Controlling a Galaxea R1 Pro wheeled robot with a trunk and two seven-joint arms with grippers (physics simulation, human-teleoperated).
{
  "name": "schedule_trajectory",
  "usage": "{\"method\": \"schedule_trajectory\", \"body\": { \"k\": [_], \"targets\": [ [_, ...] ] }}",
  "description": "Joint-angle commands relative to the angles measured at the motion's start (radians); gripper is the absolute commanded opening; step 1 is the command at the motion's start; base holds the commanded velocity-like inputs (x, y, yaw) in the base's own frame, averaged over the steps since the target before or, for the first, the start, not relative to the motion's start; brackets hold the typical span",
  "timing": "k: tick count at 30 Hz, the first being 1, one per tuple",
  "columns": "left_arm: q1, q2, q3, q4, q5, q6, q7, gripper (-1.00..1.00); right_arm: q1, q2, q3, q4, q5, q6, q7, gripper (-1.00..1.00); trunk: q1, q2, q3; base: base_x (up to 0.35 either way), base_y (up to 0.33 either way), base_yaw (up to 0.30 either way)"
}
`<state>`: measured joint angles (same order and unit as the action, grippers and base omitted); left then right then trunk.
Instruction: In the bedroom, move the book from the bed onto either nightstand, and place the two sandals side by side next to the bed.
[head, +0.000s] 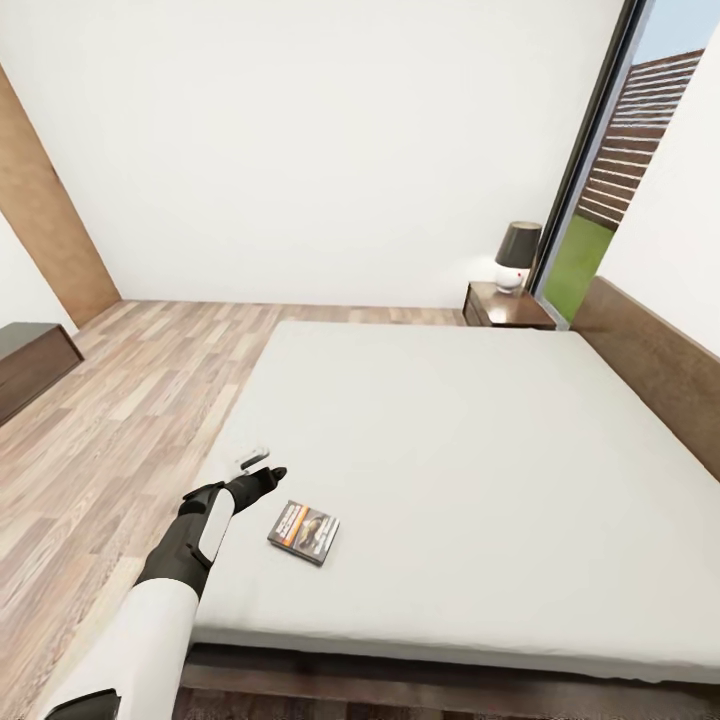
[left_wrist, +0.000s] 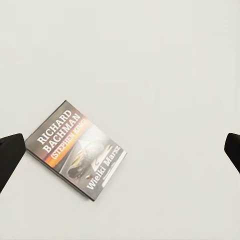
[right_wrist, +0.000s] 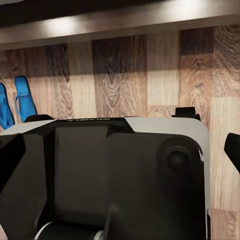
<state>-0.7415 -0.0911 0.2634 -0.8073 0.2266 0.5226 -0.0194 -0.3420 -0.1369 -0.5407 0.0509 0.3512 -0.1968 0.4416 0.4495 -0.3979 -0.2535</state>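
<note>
The head view showed the left claw (head: 262, 478) hovering over the near corner of the bed (head: 470, 440), its jaws spread wide, with the book (head: 304, 531) lying flat on the mattress just beside it. Farther off, a nightstand (head: 505, 305) carrying a lamp (head: 516, 256) stood by the window. The right wrist view caught two blue sandals (right_wrist: 17, 101) side by side on the plank floor (right_wrist: 165, 80); the right claw's fingertips (right_wrist: 10, 155) sat wide apart.

— What kind of place was it?

— A bedroom in a home. A large bed (head: 470, 470) with a pale mattress and a wooden headboard (head: 650, 355) took up most of it.

— Anything else?

— A nightstand (head: 505, 306) with a lamp (head: 516, 256), a wood-plank floor (head: 110, 400), plain white walls, and a tall window (head: 610, 170) facing grass.
</note>
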Motion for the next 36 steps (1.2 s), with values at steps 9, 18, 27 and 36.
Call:
{"method": "schedule_trajectory", "body": {
  "k": [9, 18, 27, 36],
  "targets": [
    [-0.001, -0.002, 0.005, -0.001, 0.004, 0.006, -0.002, 1.0, -0.002, -0.001, -0.008, 0.004, 0.009, -0.007, 0.0, 1.0, 0.001, -0.002, -0.016, 0.0, 0.0, 0.0],
    [-0.001, -0.002, 0.005, -0.001, 0.005, 0.006, -0.002, 1.0, -0.002, -0.001, -0.008, 0.004, 0.009, -0.007, 0.0, 1.0, 0.001, -0.002, -0.03, 0.0, 0.0, 0.0],
    [-0.001, -0.002, 0.005, -0.001, 0.004, 0.006, -0.002, 1.0, -0.002, -0.001, -0.009, 0.003, 0.009, -0.007, 0.0, 1.0, 0.001, -0.002, -0.045, 0.0, 0.0, 0.0],
    [-0.001, -0.002, 0.005, -0.001, 0.005, 0.007, -0.003, 1.0, -0.002, -0.006, -0.01, 0.0, 0.01, -0.009, -0.011, 1.0, 0.001, -0.002, -0.059, 0.0, 0.0, 0.0]
  ]
}}
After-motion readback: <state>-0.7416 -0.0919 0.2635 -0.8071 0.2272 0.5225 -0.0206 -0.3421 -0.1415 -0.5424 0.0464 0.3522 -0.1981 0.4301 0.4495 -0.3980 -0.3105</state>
